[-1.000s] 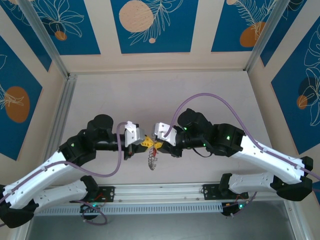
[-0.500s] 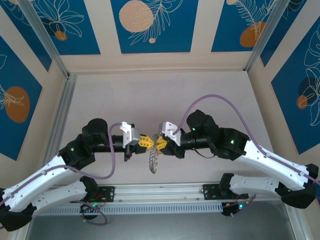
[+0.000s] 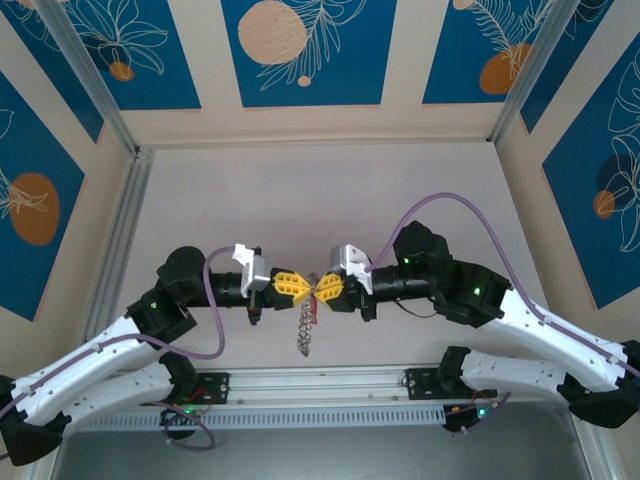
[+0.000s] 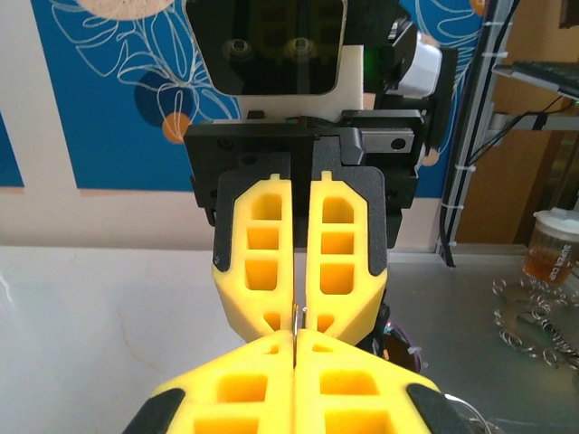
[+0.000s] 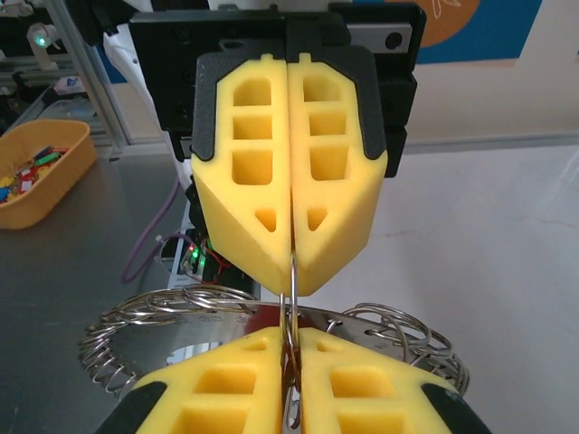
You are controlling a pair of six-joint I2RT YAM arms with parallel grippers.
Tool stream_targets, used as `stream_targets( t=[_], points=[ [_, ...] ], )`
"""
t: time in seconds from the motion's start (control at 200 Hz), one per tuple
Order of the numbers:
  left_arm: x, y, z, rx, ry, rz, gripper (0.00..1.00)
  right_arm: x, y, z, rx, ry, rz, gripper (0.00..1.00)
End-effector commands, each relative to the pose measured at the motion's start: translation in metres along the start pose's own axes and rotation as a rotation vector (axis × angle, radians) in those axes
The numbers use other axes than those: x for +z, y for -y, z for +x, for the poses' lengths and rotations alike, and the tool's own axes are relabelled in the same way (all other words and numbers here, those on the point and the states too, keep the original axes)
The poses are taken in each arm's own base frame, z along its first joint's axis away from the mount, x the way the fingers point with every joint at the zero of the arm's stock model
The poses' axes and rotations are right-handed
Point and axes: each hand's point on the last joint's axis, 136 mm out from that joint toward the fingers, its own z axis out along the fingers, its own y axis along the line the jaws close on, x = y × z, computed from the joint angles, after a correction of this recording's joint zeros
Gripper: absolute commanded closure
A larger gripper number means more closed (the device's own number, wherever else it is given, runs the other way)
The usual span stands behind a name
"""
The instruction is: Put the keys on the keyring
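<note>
Yellow-fingered left gripper (image 3: 305,285) and right gripper (image 3: 320,288) were tip-to-tip on the keyring (image 5: 291,303), the left clenched, the right slightly open; uneven pull risked the thin wire slipping, dropping the hanging keys (image 3: 305,330).

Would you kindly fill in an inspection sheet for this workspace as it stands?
Surface: pale table, no marks seen.
Job's things: keyring held above the table; keys hang below it in a bunch.
Clutter: yellow bin and plastic cup on side benches.
Grippers: left gripper and right gripper meet tip to tip, left shut on the keyring, right slightly open.
Cables: a purple cable loops off each arm.
Surroundings: blue leaf-patterned panels, aluminium frame.
</note>
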Motion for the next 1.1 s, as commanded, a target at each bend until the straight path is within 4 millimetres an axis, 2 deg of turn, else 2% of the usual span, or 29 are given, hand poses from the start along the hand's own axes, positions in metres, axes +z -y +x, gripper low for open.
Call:
stream_targets(
  t=[0.0,0.185,0.345,0.645,0.7,0.845,0.975,1.095],
  points=[
    [-0.002,0.014,-0.027,0.041,0.112,0.060,1.00,-0.006,-0.008,-0.007,-0.016,0.054,-0.032,0.87],
    [0.000,0.012,-0.027,0.026,0.129,0.060,1.00,-0.013,-0.012,-0.018,-0.049,0.123,-0.031,0.87],
    [0.003,0.008,-0.024,0.014,0.132,0.052,1.00,-0.011,-0.011,-0.018,-0.050,0.130,-0.034,0.89],
    [0.004,0.000,-0.023,0.011,0.155,0.017,1.00,-0.009,-0.015,-0.023,-0.065,0.159,-0.056,0.82],
    [0.005,-0.001,-0.022,0.008,0.158,0.017,1.00,-0.009,-0.015,-0.024,-0.069,0.163,-0.056,0.84],
    [0.004,0.000,-0.024,0.008,0.172,0.018,1.00,-0.006,-0.007,-0.019,-0.059,0.137,-0.018,1.00],
    [0.004,-0.001,-0.022,0.013,0.122,0.007,1.00,-0.005,0.007,-0.011,-0.025,0.068,0.057,1.00],
    [0.001,-0.003,-0.013,0.035,-0.048,-0.029,1.00,-0.006,0.017,-0.001,-0.011,-0.023,0.112,1.00]
  ],
)
